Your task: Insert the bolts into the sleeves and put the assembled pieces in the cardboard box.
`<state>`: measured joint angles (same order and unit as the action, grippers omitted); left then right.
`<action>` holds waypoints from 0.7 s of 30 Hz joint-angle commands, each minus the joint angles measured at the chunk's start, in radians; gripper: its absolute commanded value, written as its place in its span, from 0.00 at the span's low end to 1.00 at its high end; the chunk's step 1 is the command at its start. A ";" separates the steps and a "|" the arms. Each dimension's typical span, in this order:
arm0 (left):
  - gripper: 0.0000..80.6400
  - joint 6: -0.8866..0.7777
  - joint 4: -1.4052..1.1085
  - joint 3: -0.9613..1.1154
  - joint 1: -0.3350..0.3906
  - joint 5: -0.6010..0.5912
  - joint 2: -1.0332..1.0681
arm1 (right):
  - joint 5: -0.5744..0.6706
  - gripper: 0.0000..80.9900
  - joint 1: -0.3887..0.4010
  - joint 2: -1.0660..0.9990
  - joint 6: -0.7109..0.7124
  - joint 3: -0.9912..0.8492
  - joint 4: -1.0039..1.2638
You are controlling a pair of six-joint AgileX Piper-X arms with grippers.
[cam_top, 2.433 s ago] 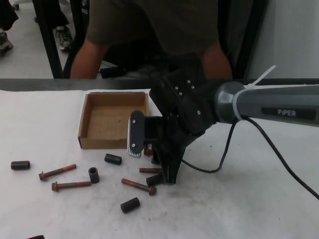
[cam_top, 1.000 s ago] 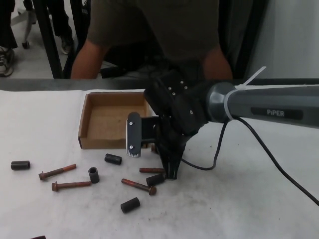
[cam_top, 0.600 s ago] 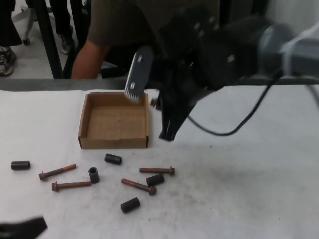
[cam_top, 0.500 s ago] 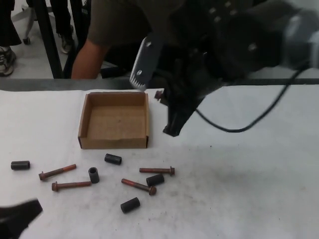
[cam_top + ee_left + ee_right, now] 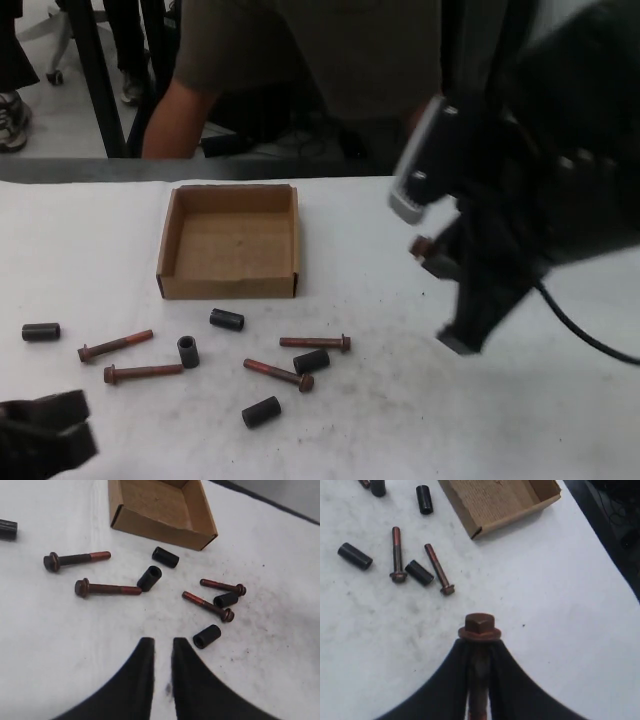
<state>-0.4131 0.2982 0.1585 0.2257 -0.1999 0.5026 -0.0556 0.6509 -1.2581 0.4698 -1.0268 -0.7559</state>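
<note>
Right now the right gripper (image 5: 480, 645) is clamped on a rusty bolt (image 5: 479, 626). The shank runs back between the two fingers, and the hexagonal head stands just proud of their tips. In the high view this arm hangs over the right part of the bench (image 5: 330, 440), well apart from the loose parts and from the cardboard box (image 5: 165, 272). The left gripper (image 5: 162, 647) hovers over the near left corner of the bench. Its fingers are drawn narrow, with a slim gap between them and nothing in it.

What the coming move turns on, I judge, is a sleeve to receive the held bolt. The nearest sleeve (image 5: 207, 636) lies flat on the bench just ahead of the left fingers, a little off their line toward the middle of the bench. Its long axis runs slantwise to the gap between those fingers. To close across its barrel, the left wrist would probably have to turn and the fingers spread. The left arm is plainly the nearer to it; the right arm is well apart.

A second sleeve (image 5: 226, 599) lies farther on, between two loose bolts (image 5: 207, 606) and just beside them, so it is the more awkward pick. None of the sleeves I can see has a bolt in it yet.
</note>
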 commanded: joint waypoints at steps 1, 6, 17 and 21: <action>0.16 0.058 -0.176 0.007 0.108 0.112 0.135 | 0.035 0.00 -0.003 0.051 -0.054 0.032 0.004; 0.17 0.116 -0.383 0.007 0.250 0.156 0.409 | 0.047 0.00 -0.003 0.140 -0.086 0.108 0.004; 0.49 -0.010 -0.807 0.010 0.316 0.311 0.820 | 0.072 0.00 -0.003 0.179 -0.085 0.131 0.004; 0.49 0.008 -0.819 0.025 0.316 0.368 0.832 | 0.087 0.00 -0.003 0.179 -0.085 0.131 0.004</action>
<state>-0.4156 -0.4844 0.1662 0.5382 0.1013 1.3309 0.0000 0.6509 -1.0924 0.3892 -0.8966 -0.7567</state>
